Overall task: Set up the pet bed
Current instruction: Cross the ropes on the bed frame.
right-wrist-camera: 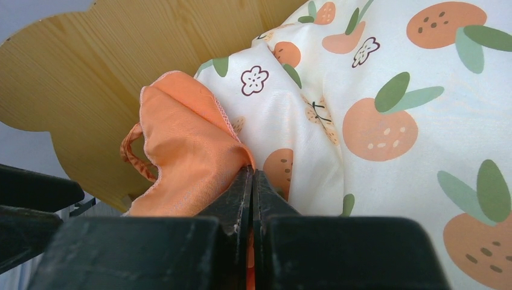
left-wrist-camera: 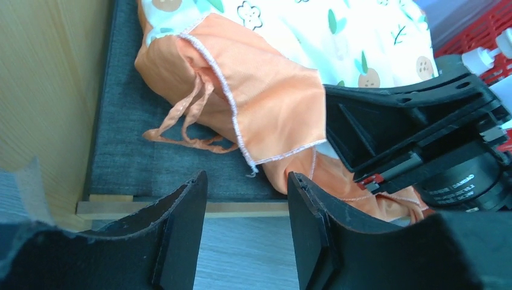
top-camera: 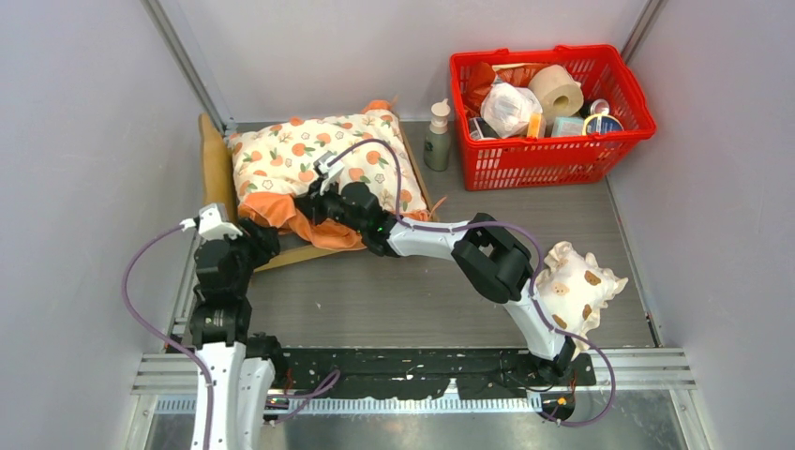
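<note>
The pet bed (top-camera: 217,161) lies at the back left, a light-wood frame with a wavy headboard (right-wrist-camera: 90,90) and a dark-grey base panel (left-wrist-camera: 133,145). The cream orange-print cushion (top-camera: 309,155) lies on it, its orange ruffle (left-wrist-camera: 272,103) bunched at the near edge. My right gripper (right-wrist-camera: 252,172) is shut on that ruffle, with orange cloth pinched between the jaws. Just in front of the bed's near wooden rail (left-wrist-camera: 241,209), my left gripper (left-wrist-camera: 247,181) stands open and holds nothing. A small frilled pillow with brown spots (top-camera: 574,289) lies at the right by the right arm.
A red basket (top-camera: 621,155) holding a paper roll and packets stands at the back right. A green pump bottle (top-camera: 437,136) is just left of it. Grey walls close in both sides and the back. The right arm's elbow (top-camera: 492,258) reaches across the middle of the table.
</note>
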